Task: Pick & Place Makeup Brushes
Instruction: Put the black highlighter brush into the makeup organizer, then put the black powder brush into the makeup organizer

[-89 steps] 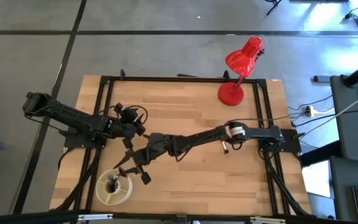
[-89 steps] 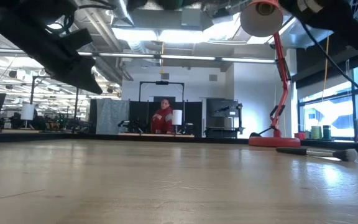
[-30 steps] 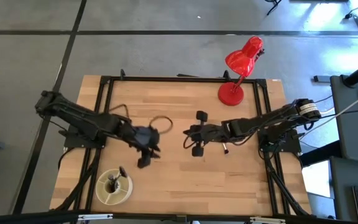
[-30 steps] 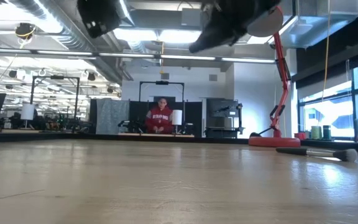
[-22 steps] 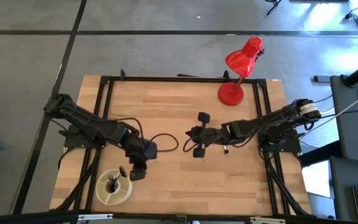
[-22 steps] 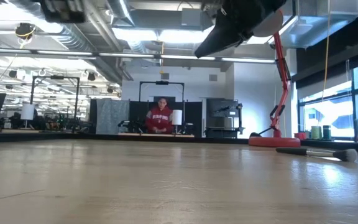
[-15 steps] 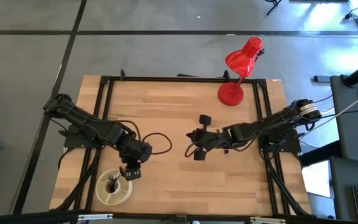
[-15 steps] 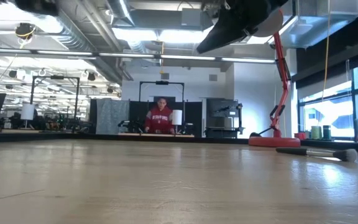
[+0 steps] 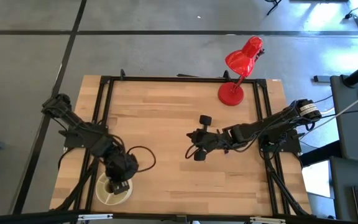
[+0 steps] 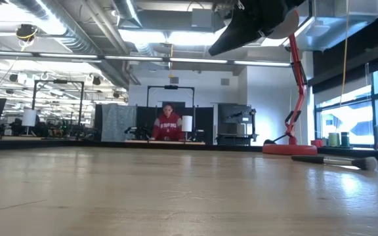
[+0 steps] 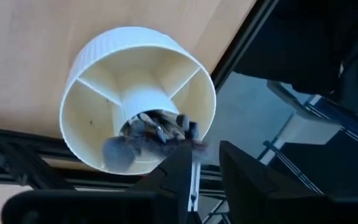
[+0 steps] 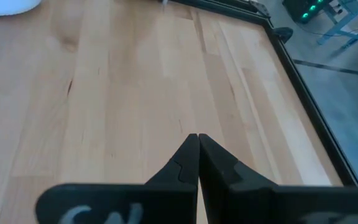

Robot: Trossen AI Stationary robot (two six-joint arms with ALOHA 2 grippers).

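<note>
Keep the left gripper (image 11: 205, 163) centred over the white ribbed holder (image 9: 106, 193) at lower left of the high view; its fingers stand slightly apart, holding nothing visible. The makeup brushes (image 11: 157, 129) sit in the centre cup (directly below). Right gripper (image 12: 197, 149), closed and empty, waits mid-table.

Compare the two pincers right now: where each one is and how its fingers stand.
The left pincer hangs over the white ribbed holder, with nothing between its fingers above the brushes in the centre cup; the right pincer hovers over bare wood mid-table.
The left pincer's fingers stand apart; the right pincer's are pressed together and hold nothing.
Both are dark, two-fingered, and off the tabletop.
</note>
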